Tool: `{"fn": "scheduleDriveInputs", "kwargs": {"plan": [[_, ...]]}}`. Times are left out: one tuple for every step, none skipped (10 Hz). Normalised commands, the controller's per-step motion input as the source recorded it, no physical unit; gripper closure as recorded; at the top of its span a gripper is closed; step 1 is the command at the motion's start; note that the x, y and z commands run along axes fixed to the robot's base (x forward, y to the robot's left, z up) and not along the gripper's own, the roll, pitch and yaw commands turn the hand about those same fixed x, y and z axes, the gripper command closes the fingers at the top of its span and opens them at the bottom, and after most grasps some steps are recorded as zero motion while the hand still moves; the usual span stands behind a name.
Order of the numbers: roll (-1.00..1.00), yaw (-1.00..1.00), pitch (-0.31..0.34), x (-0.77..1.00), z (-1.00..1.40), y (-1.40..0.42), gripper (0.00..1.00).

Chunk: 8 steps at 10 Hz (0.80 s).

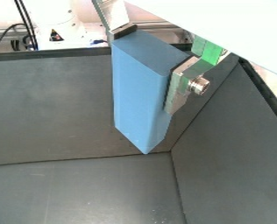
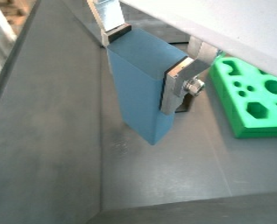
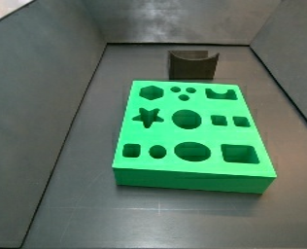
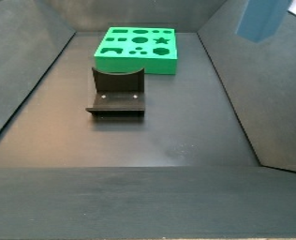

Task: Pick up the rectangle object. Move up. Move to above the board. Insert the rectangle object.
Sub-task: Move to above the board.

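Currently the gripper [image 1: 151,61] is up in the air, jaws clamped on the blue block [image 1: 141,96] near its top end, silver fingers [image 1: 188,79] flat against opposite faces. Block hangs upright below the jaws, well clear of the dark floor [image 1: 82,192] in both wrist views. In a side view the block [image 4: 259,17] shows only at the frame edge, high up in front of the bin wall and off to the side of the board.

Judgement: lift looks done, the move across to the board comes next.

Risks from here:
- Grip is near one end, so most of the block hangs free. Any bump on a hole edge could tilt it in the jaws and jam the insertion.
- Several square and rectangular holes sit close together on the green board [image 3: 192,134]. A small lateral error could land it on the rim or in the wrong hole.
- Smooth sides, so slipping under downward pressure seems possible.
- The dark fixture [image 4: 118,91] stands just in front of the board in a side view; a low path could clip it.

Block itself: plain light blue, taller than wide, smooth, sharp-edged, no marks. Far smaller than the board [image 2: 254,94], which lies flat on the floor beyond the jaws.
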Motion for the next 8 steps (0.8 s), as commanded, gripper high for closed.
{"fn": "scheduleDriveInputs", "kwargs": {"plan": [[0.03,-1.00,0.081,0.25,0.09,-1.00,1.00],[0.02,-1.00,0.084,0.25,0.10,-1.00,1.00],[-0.01,-1.00,0.081,0.25,0.10,-1.00,1.00],[-0.01,-1.00,0.092,0.25,0.10,-1.00,1.00],[-0.01,-1.00,0.113,0.26,0.10,-1.00,1.00],[-0.03,-1.00,0.140,0.26,0.10,-1.00,1.00],[-0.06,-1.00,0.205,0.27,0.11,-1.00,1.00],[-0.06,-0.77,0.223,0.28,0.11,-1.00,1.00]]}}
